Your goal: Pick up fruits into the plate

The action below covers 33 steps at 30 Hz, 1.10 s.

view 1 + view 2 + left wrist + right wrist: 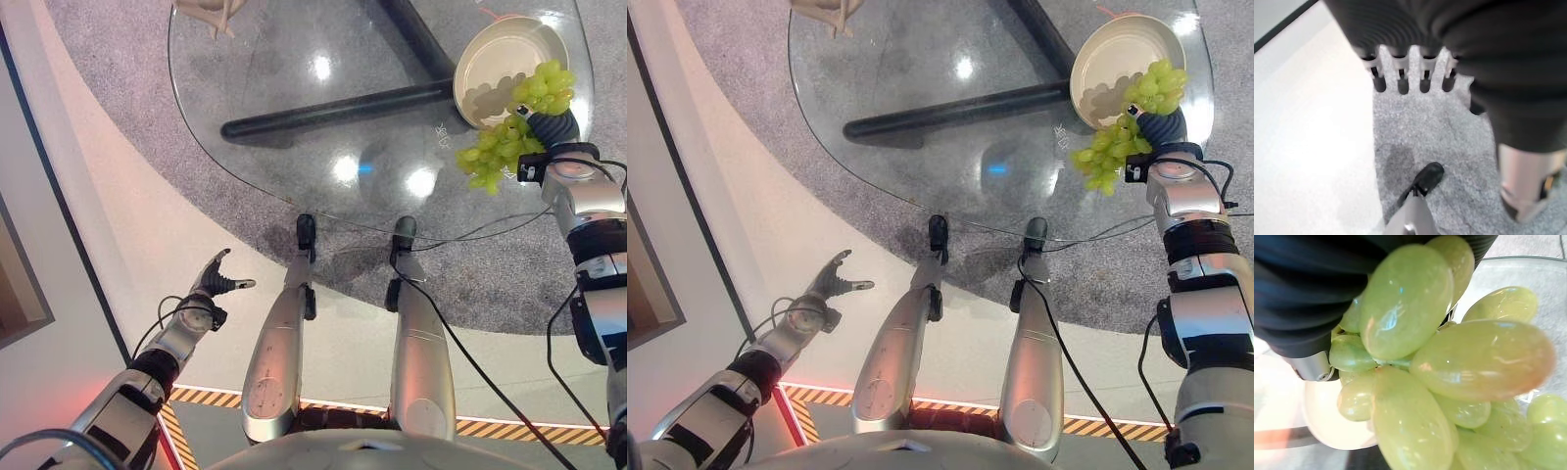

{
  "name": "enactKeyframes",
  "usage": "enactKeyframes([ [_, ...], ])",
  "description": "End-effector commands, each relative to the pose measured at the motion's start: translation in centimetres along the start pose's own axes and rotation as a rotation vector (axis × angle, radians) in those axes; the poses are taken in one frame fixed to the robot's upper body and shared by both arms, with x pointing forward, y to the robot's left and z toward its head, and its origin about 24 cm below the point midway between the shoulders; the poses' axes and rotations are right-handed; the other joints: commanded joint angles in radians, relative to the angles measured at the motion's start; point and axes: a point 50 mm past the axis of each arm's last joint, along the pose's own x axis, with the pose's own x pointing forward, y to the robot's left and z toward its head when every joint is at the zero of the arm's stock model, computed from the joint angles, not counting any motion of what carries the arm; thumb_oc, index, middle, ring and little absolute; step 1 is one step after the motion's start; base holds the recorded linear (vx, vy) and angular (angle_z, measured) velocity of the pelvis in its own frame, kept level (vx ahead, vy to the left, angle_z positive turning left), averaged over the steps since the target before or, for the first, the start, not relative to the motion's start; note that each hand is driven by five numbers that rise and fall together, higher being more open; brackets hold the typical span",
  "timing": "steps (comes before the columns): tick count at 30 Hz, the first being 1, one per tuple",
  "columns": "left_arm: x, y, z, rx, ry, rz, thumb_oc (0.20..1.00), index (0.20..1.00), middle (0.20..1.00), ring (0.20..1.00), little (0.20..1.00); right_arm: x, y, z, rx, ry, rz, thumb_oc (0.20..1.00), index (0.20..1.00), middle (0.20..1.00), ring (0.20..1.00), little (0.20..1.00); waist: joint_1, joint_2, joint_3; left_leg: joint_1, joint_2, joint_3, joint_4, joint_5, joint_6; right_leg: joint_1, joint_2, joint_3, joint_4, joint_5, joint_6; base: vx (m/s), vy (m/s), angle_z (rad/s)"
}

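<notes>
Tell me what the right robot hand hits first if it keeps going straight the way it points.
Probably the plate: the right robot hand, carrying the green grapes, points toward its near rim. Height above the glass table is unclear.

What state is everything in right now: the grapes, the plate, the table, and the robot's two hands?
Green grapes: lifted off the table, held by the right hand, beside the plate.
Plate: upright on the table, no fruit in it.
Glass table: bare in the middle.
Left hand: open, idle, low over the floor.
</notes>
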Motion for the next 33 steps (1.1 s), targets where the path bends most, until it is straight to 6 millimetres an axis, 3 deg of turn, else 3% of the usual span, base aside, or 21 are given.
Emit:
enactKeyframes([
  [1, -0.9, -1.2, -1.0, -0.022, 0.017, -0.016, 1.0, 1.0, 1.0, 1.0, 1.0, 0.2, -4.4, 3.6, -0.119, -0.095, -0.204, 0.2, 0.2, 0.2, 0.2, 0.2, -0.002, 0.054, -0.042, -0.061, -0.075, -0.029, 0.182, -0.185, 0.027, -0.004, 0.066, -0.079, 0.037, -0.078, -0.029, 0.0, 0.0, 0.0],
  [8, -1.1, -1.8, -0.8, -0.042, 0.004, -0.026, 1.0, 1.0, 1.0, 1.0, 1.0, 0.1, -4.6, 5.8, -0.149, -0.132, -0.316, 0.2, 0.2, 0.2, 0.2, 0.2, 0.002, 0.076, -0.042, -0.084, -0.077, -0.023, 0.182, -0.181, 0.028, -0.037, 0.07, -0.074, 0.052, -0.082, -0.033, 0.0, 0.007, -0.01],
  [15, -1.4, -2.2, -1.1, -0.056, 0.009, -0.034, 1.0, 1.0, 1.0, 1.0, 1.0, -0.3, -3.3, 6.3, -0.128, -0.207, -0.276, 0.2, 0.2, 0.2, 0.2, 0.2, -0.005, 0.072, -0.042, -0.071, -0.075, -0.017, 0.189, -0.188, 0.029, -0.028, 0.076, -0.069, 0.061, -0.091, -0.039, 0.01, 0.004, 0.0],
  [23, -1.5, -1.6, -2.0, -0.07, 0.042, -0.01, 1.0, 1.0, 1.0, 1.0, 1.0, -2.4, -0.9, 4.9, -0.135, -0.359, -0.183, 0.2, 0.2, 0.2, 0.2, 0.2, -0.044, 0.018, -0.042, -0.024, -0.061, 0.0, 0.215, -0.215, 0.035, 0.02, 0.093, -0.056, 0.07, -0.098, -0.04, 0.03, -0.014, 0.02],
  [33, -1.8, -0.9, -3.2, -0.086, 0.092, 0.031, 1.0, 1.0, 1.0, 1.0, 1.0, -5.7, -0.1, 2.9, -0.086, -0.479, -0.149, 0.2, 0.2, 0.2, 0.2, 0.2, -0.087, -0.04, -0.042, 0.039, -0.039, 0.013, 0.212, -0.231, 0.039, 0.087, 0.12, -0.04, 0.066, -0.106, -0.039, 0.01, -0.003, 0.0],
])
